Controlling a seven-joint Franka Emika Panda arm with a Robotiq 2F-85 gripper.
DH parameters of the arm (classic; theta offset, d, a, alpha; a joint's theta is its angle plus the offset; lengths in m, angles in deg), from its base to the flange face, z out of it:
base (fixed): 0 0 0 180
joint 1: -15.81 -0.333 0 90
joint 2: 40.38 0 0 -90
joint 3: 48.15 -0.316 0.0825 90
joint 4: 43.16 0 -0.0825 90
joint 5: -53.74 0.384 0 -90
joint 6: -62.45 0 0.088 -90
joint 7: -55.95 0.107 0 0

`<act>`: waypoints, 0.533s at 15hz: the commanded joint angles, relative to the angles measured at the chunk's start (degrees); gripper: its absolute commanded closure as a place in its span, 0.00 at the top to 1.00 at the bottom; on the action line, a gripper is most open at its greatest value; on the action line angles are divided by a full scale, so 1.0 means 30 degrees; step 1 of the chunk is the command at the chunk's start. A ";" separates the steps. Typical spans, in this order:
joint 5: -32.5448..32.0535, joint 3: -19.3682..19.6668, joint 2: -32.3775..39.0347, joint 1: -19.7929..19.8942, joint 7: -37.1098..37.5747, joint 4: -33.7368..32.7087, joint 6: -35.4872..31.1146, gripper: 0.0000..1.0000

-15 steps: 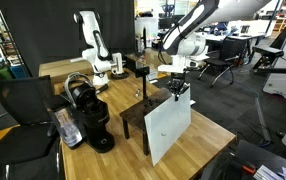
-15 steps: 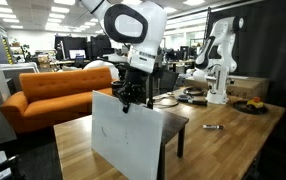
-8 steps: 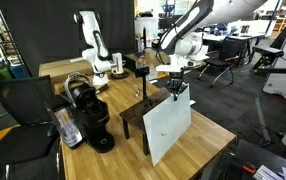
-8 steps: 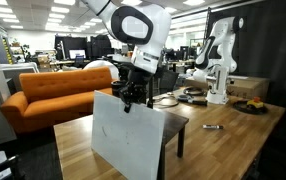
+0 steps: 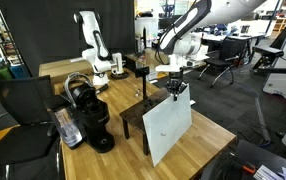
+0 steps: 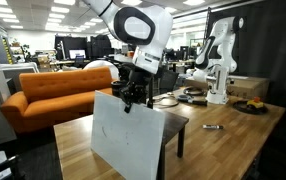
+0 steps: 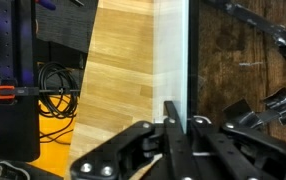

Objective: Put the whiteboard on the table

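Whiteboard (image 5: 168,128) stands upright on edge, its top edge clamped between the fingers of the claw (image 5: 176,90), which comes down on it from above in both exterior views. The panel (image 6: 123,135) is tilted slightly and sits over the light wooden desk (image 5: 211,133), just beside the dark-brown low stand (image 5: 131,112). Whether its lower edge touches the desk cannot be told. In the wrist view the board (image 7: 173,60) appears edge-on as a thin pale strip, with the claw (image 7: 178,125) closed on it, desk planks (image 7: 123,70) on one side and the stand's dark top (image 7: 248,60) on the other. A black coffee machine (image 5: 88,118) stands on the desk, apart from the board. An orange sofa (image 6: 53,95) sits beyond the desk (image 6: 228,140).
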 commanded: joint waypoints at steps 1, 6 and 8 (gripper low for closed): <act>0.0714 -0.0092 0.0352 0.0277 -0.0228 -0.0653 0.0782 0.38; 0.0839 -0.0086 0.0389 0.0309 -0.0262 -0.0717 0.0923 0.74; 0.0973 -0.0086 0.0375 0.0306 -0.0268 -0.0767 0.0894 0.88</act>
